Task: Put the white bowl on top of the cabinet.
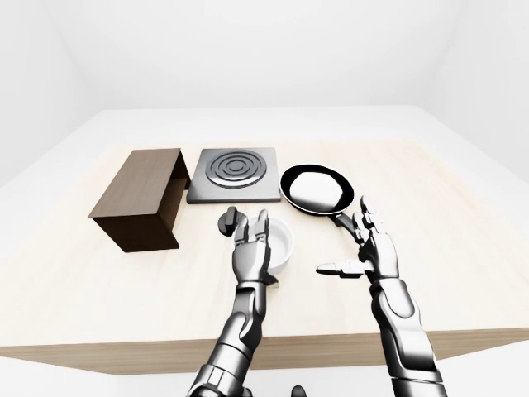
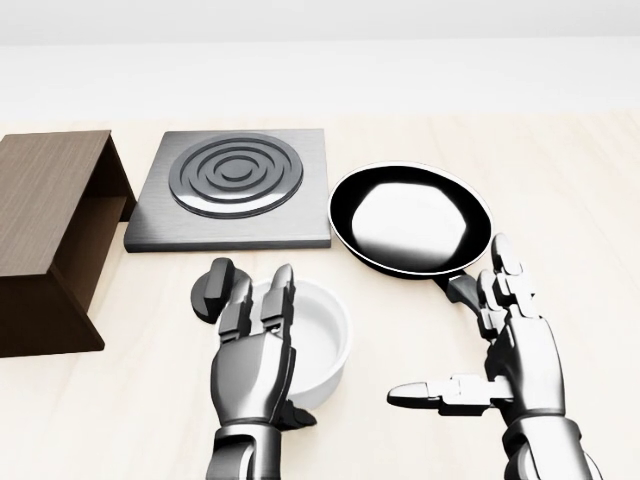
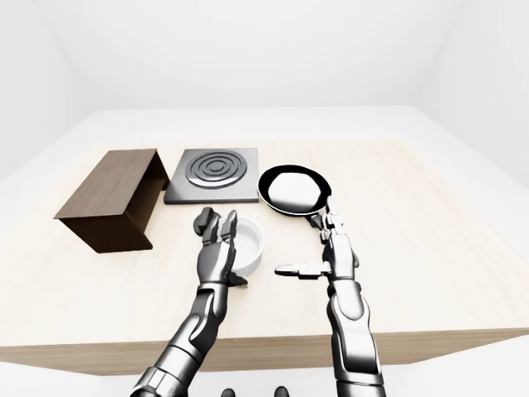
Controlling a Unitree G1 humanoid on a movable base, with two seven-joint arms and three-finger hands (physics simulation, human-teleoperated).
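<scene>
Over the white bowl [image 2: 318, 340], left hand [image 2: 253, 365] upright, fingers pointing up, right hand [image 2: 505, 362] open, thumb out

Table [image 1: 463, 273]: light wood top, pale edge.
Walls [image 1: 248, 50]: plain white, behind table.
Light: even, soft.

cabinet [image 2: 45, 235] left – burner [image 2: 232, 188] middle – pan [image 2: 411, 218] right, bowl [image 2: 312, 340] below.

No legible text or markings anywhere.
</scene>
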